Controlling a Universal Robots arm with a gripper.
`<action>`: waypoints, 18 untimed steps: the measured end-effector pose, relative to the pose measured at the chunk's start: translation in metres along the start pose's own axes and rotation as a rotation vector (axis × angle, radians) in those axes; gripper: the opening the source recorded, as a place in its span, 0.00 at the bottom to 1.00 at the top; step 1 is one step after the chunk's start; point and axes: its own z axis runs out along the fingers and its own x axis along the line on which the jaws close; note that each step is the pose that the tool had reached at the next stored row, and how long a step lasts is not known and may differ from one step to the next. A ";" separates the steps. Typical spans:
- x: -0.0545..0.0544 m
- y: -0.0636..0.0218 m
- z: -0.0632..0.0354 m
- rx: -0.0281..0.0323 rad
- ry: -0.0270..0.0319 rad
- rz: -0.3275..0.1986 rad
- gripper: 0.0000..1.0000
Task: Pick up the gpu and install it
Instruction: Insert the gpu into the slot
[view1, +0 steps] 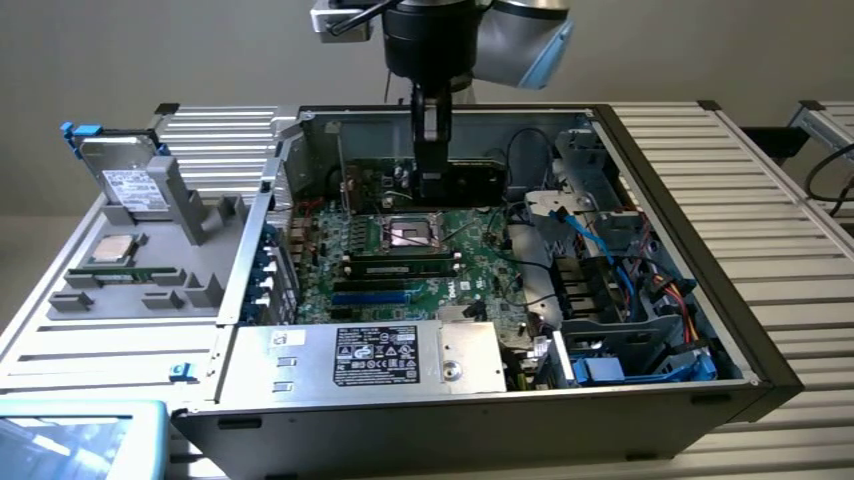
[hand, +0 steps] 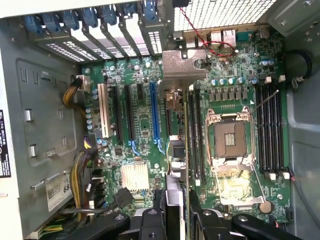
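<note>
The arm's black two-fingered gripper (view1: 430, 183) reaches straight down into the open grey metal computer case (view1: 534, 430). Its fingers are drawn in narrow on the gpu (view1: 475, 180), a flat card with a green board, a black cooler on one face and a silver metal end bracket. The card stands upright on its long edge at the far end of the case, over the green motherboard (view1: 474, 235), just behind the square silver processor socket (view1: 411, 235). From the wrist, the gpu (hand: 183, 65) shows edge-on, a thin line running away from the gripper (hand: 176, 217), with its bracket toward the row of rear slot covers with blue plastic latches (hand: 90, 20). There it lies between the long blue expansion slot (hand: 153, 115) and the processor socket (hand: 227, 142). I cannot tell whether its lower edge touches the board or hangs just above it. At the exterior view's left, outside the case, a grey moulded tray (view1: 134, 300) carries a silver boxy hard drive with a white label (view1: 127, 185), a square processor chip (view1: 114, 248) and a thin green RAM stick (view1: 127, 270), all well apart from the gripper.
</note>
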 end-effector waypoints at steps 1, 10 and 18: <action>0.000 0.0000 0.0000 0.0000 0.0000 0.000 0.29; 0.001 0.0108 0.0001 0.0023 0.0091 -0.015 0.29; 0.002 0.0215 0.0019 0.0021 0.0137 -0.046 0.29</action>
